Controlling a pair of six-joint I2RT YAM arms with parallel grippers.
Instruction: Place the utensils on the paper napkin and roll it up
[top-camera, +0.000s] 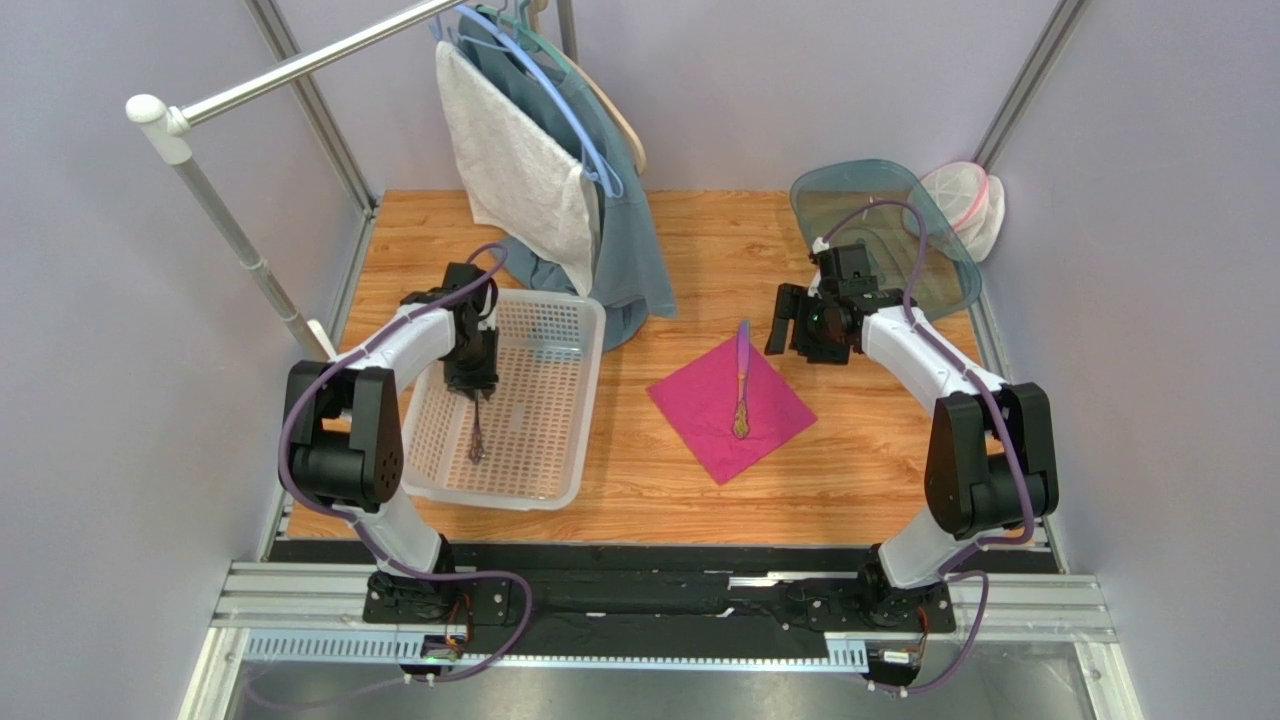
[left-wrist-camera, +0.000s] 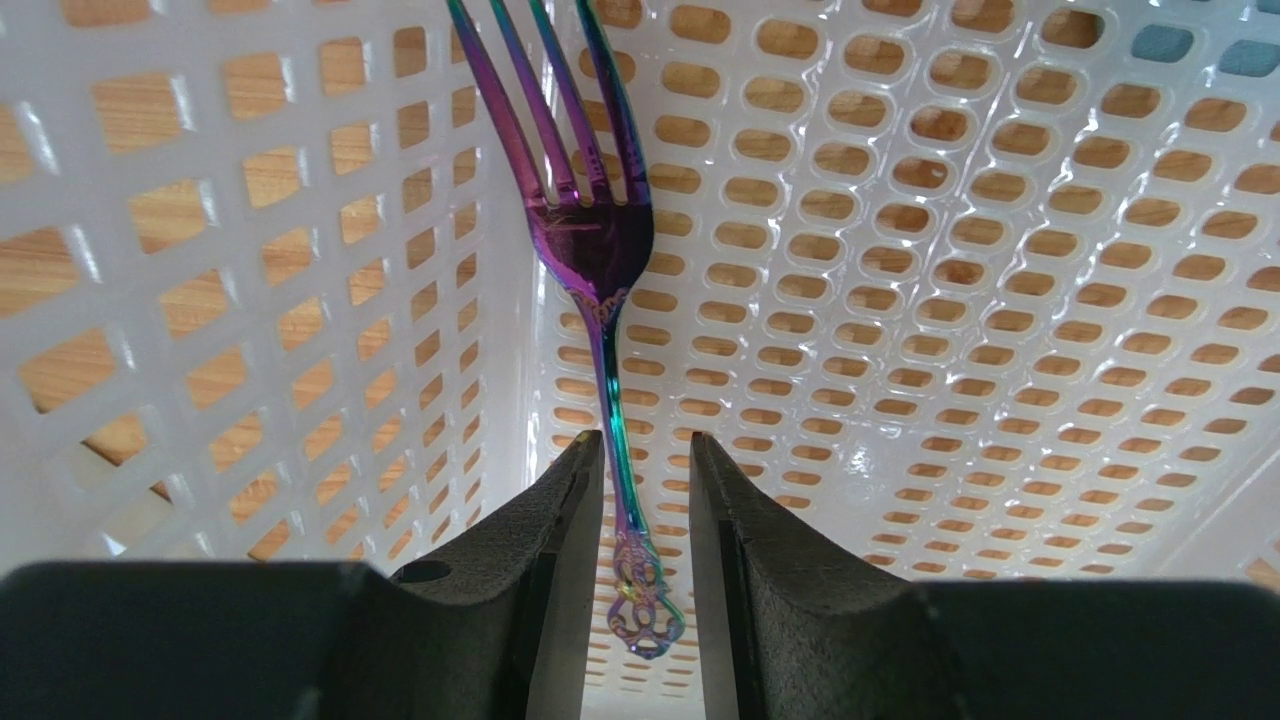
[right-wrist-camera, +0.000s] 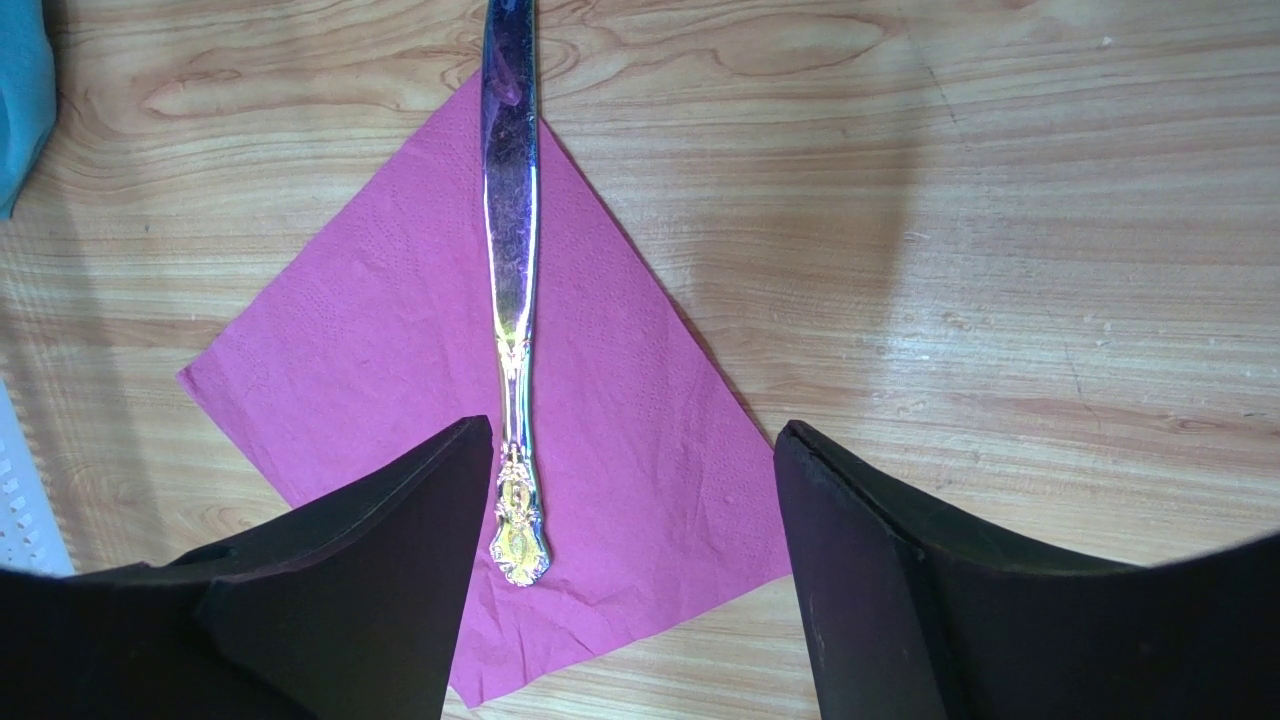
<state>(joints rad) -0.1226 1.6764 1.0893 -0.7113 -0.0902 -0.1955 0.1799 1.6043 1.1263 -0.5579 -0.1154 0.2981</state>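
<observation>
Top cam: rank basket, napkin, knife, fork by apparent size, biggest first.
1. white basket
2. pink napkin
3. knife, lying on the napkin
4. fork, in the basket. It looks shorter than the knife, but the left gripper hides part of it, so 3 versus 4 is unsure.

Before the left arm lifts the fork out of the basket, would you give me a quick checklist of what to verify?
1. Handle of the fork sits inside the left gripper: ok.
2. Left gripper shut on the handle: not ok, a gap shows.
3. Knife lying on the napkin: ok, though the blade tip overhangs.
4. Napkin flat: ok.
5. Right gripper open, holding nothing: ok.
</observation>
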